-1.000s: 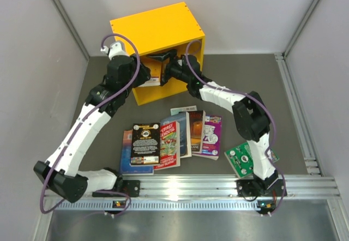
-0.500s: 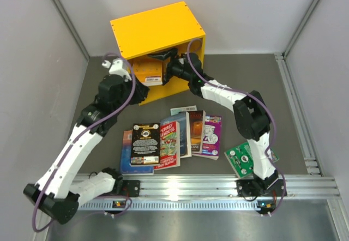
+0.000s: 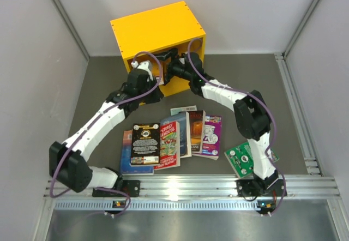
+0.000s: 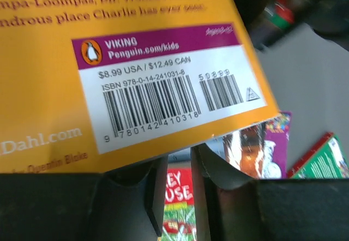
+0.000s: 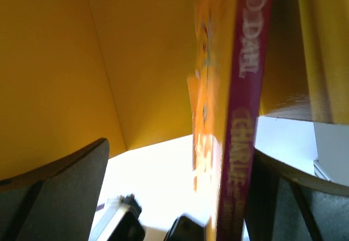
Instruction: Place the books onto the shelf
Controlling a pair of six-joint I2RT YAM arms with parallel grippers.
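Note:
The yellow shelf (image 3: 155, 28) stands at the back of the table, its opening facing the arms. Both grippers are at that opening. A yellow book (image 4: 54, 88) with a barcode label fills the left wrist view, its lower edge lying across the tips of my left gripper (image 4: 179, 159). The fingers are nearly together, with nothing between them. In the right wrist view the same book (image 5: 245, 88) stands upright inside the shelf (image 5: 136, 44), purple spine beside the right finger. My right gripper (image 5: 180, 159) is open wide around it. Several books (image 3: 170, 140) lie flat on the table.
A black book (image 3: 145, 144) overlaps a blue one (image 3: 130, 162) at the left of the row. A purple book (image 3: 212, 134) lies at its right end. A green book (image 3: 240, 158) sits beside the right arm's base. Grey walls stand on both sides.
My left arm has swung from the shelf's left side to the front of its opening, and its jaws have closed down. The right arm has not moved.

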